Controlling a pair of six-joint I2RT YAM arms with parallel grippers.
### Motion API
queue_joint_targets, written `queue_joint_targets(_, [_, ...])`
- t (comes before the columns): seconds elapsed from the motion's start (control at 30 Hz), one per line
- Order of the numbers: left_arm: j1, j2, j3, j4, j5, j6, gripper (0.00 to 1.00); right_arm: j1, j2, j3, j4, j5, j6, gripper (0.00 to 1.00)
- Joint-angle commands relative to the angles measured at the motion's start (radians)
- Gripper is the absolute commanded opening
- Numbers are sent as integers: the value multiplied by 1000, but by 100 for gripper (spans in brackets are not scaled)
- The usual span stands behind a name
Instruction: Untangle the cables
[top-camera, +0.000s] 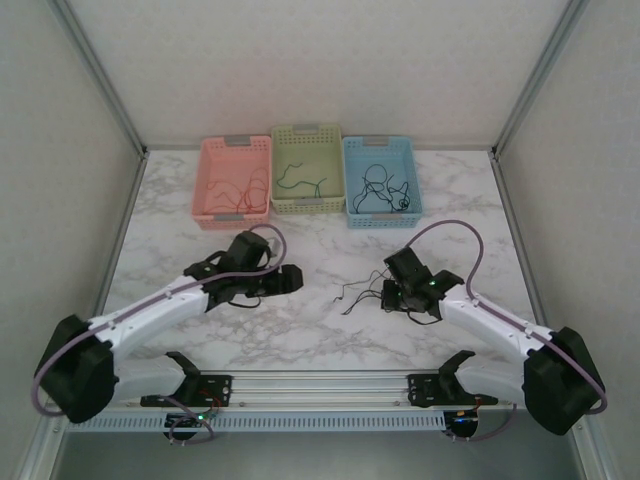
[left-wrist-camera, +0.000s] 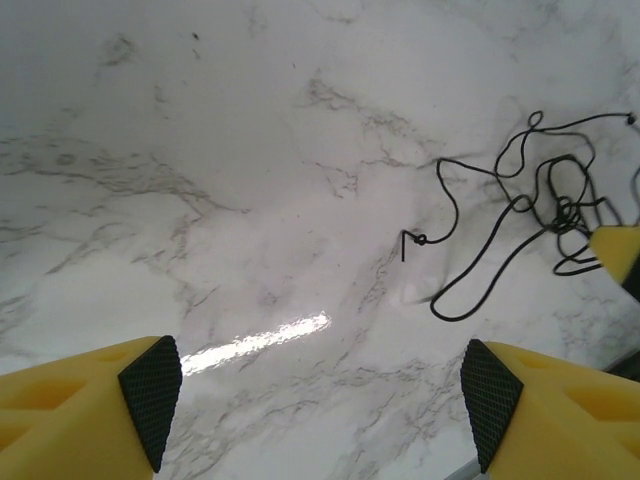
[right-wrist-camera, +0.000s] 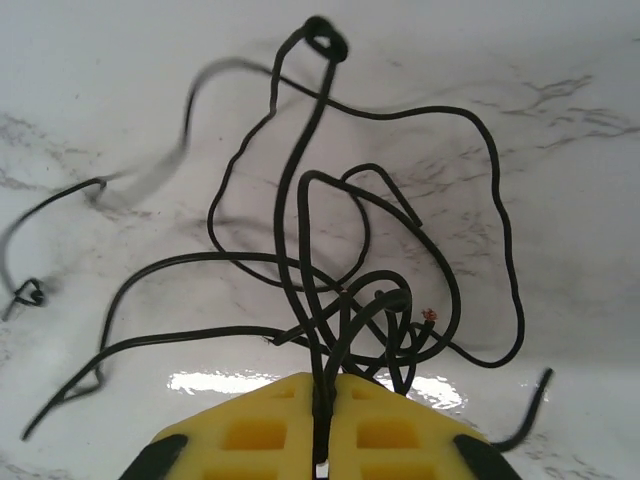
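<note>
Where your right hand (right-wrist-camera: 320, 405) sits: low over the marble tabletop (top-camera: 300, 335), right of centre.
Your right hand's grip: fingers pressed together, pinching a strand of the black cables (right-wrist-camera: 306, 290).
Where the black cables lie: in loose tangled loops on the tabletop, just ahead of that hand.
Your left hand (left-wrist-camera: 320, 400): fingers spread wide over bare tabletop, left of the tangle, holding nothing.
Far edge: red-orange cable (top-camera: 250, 190) in the pink basket (top-camera: 212, 170), green cable (top-camera: 300, 182) in the green basket (top-camera: 277, 145), another black cable (top-camera: 380, 190) in the blue basket (top-camera: 351, 175).
</note>
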Motion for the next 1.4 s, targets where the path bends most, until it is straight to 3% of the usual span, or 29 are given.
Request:
queue_joint_targets(0.0, [-54,118,95,71,-26,39,75,-23,-20,-15,-19,36,12,15])
queue_joint_targets(0.3, [-172,457,369,68,11,110,72,-44,-33,-41,-9,36,21,23])
queue_joint_targets(0.5, [-207,614,483,21,9,133,62,-57,-60,-52,-12,36,28,24])
queue_joint_targets(0.73, [-233,690,508,-7,-14,133,52,-67,-93,-63,-14,37,35,24])
queue_joint_targets(0.87, [-246,726,539,-53,-54,143,37,-70,-99,-61,-17,36,37,23])
queue_joint_targets(1.07, [-245,676,529,-59,-108,142,0,-72,-141,-57,-36,34,36,23])
queue_joint_targets(1.27, [-203,464,535,-140,-228,153,0,-74,-249,-39,-61,28,14,25])
queue_joint_targets(1.37, [-156,311,538,-186,-256,156,0,-74,-313,-41,-56,26,4,36])
